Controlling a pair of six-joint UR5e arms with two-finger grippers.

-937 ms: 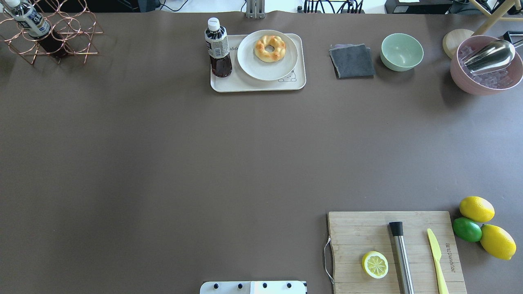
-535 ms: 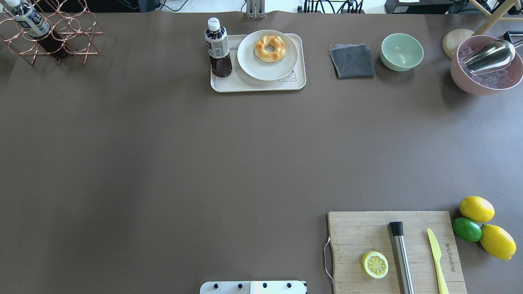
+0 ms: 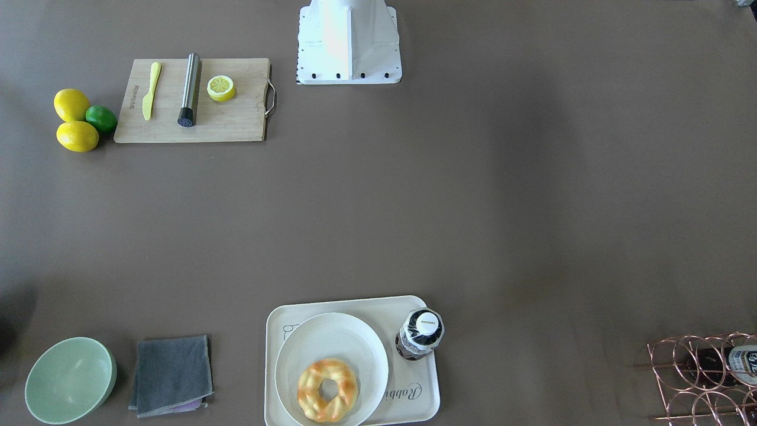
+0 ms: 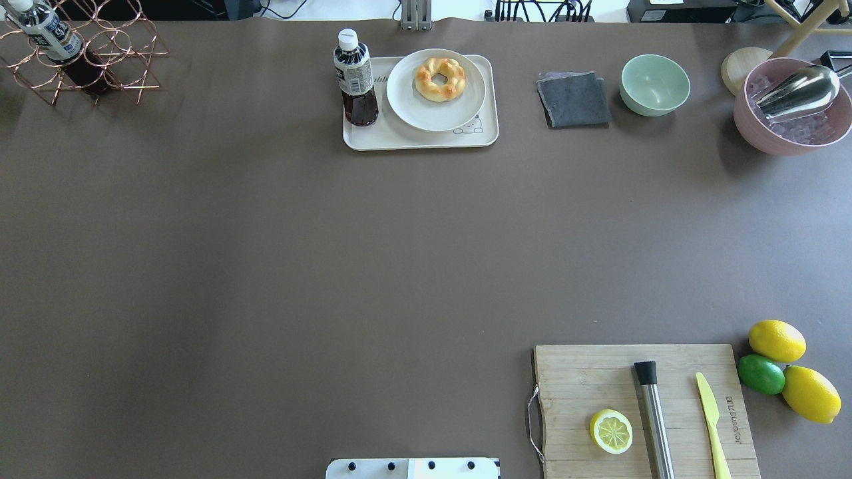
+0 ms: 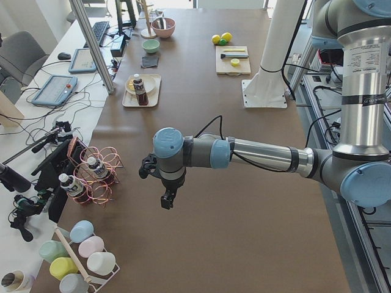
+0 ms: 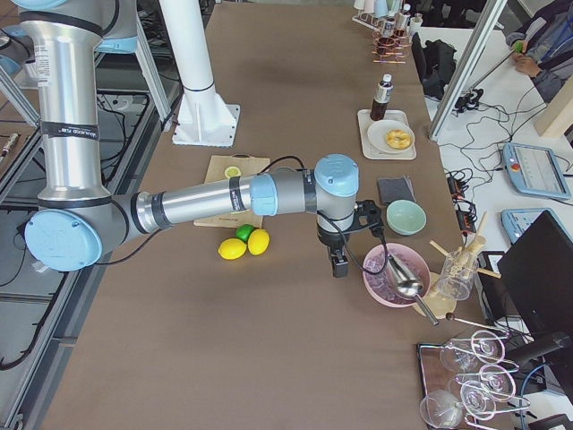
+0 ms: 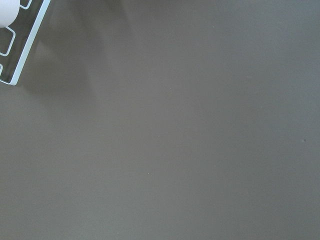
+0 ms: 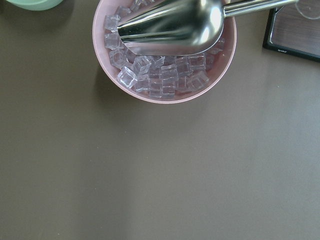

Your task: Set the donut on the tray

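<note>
Donut: we see the donut (image 4: 440,78) lying flat on a round white plate (image 4: 426,113), toward the side of the plate farthest from the robot.
Plate: it sits on the tray (image 4: 399,138) and covers most of the tray's right part.
Tray: it lies at the far side of the counter (image 4: 333,266), opposite the robot's base. A dark bottle (image 4: 355,80) stands upright on its left end, just beside the plate.
Left gripper: the left gripper (image 5: 165,202) hangs over bare counter near a copper wire rack (image 5: 101,177), well apart from the tray. We see it only from the side and cannot tell whether its fingers are apart or together.
Right gripper: the right gripper (image 6: 339,267) points down at the counter just beside a pink bowl (image 8: 165,99) of ice cubes with a metal scoop (image 8: 170,22) resting in it. We cannot tell its state either, and it is also well apart from the tray.
Neighbours: a grey cloth (image 4: 574,100) and a green bowl (image 4: 655,84) lie to the tray's right.
Near side: a wooden cutting board (image 4: 586,379) carries a lemon half (image 4: 611,431).
</note>
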